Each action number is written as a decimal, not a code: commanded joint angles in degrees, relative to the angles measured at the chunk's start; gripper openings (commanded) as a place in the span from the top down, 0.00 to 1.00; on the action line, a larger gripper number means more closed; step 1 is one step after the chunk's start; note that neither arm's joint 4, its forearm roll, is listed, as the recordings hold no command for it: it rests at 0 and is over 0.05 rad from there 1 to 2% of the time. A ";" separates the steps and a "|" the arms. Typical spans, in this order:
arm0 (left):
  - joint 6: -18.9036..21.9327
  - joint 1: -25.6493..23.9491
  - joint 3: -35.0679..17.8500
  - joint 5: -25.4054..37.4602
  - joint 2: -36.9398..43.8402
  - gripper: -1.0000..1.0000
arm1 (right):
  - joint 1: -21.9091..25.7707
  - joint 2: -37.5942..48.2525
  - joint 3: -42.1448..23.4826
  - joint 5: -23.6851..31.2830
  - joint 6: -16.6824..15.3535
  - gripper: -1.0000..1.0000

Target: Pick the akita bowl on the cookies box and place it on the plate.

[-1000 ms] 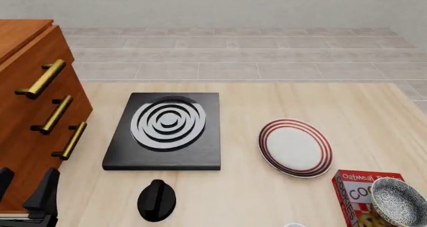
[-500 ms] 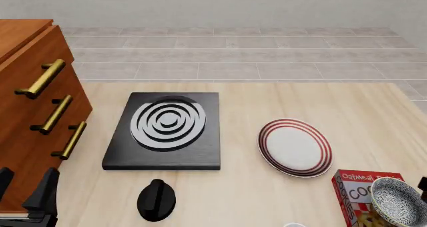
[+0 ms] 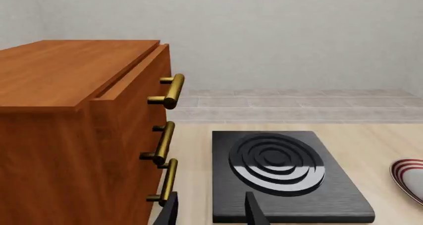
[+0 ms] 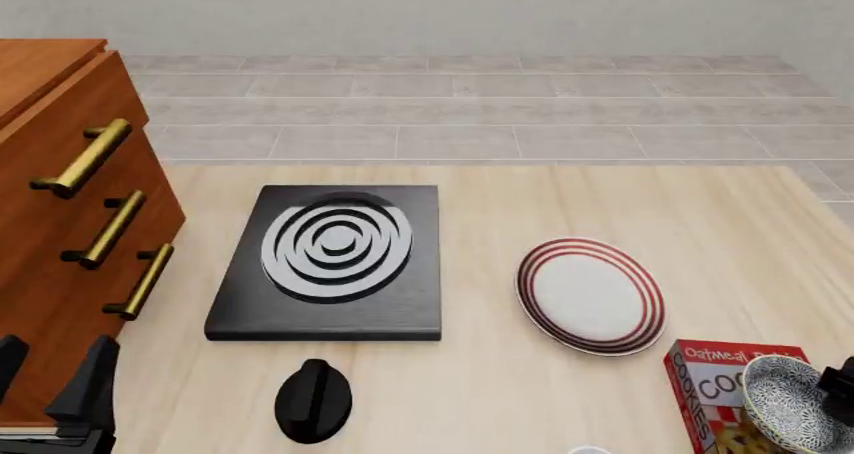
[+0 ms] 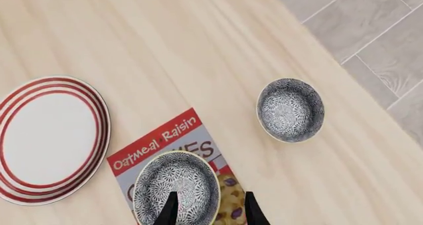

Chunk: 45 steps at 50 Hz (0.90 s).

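Small dark speckled akita bowl [image 4: 795,404] atop red cookies box [image 4: 714,389], near right; red-ringed white plate [image 4: 590,295] just left, farther; black gripper tip [image 4: 843,382] beside bowl.

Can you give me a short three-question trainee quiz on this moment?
1. True or false: the bowl on the cookies box has already been moved to the plate.
2. How many speckled bowls does the right wrist view show?
3. Which lies nearer the dresser: A) the stove, B) the plate?

Key:
1. False; that bowl sits on the box, with the right gripper open above it.
2. Two; the second bowl rests on the table.
3. A.
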 commanded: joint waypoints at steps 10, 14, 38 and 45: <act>0.00 0.00 0.00 0.00 0.00 0.00 | 0.58 2.31 2.79 -3.66 1.06 0.00; 0.00 0.00 0.00 0.00 0.00 0.00 | 0.63 2.66 3.11 -4.07 1.29 0.00; 0.00 0.00 0.00 0.00 0.00 0.00 | 0.87 6.88 6.30 -9.77 1.44 0.00; 0.00 0.00 0.00 0.00 0.00 0.00 | 1.08 7.84 7.37 -11.22 1.80 0.00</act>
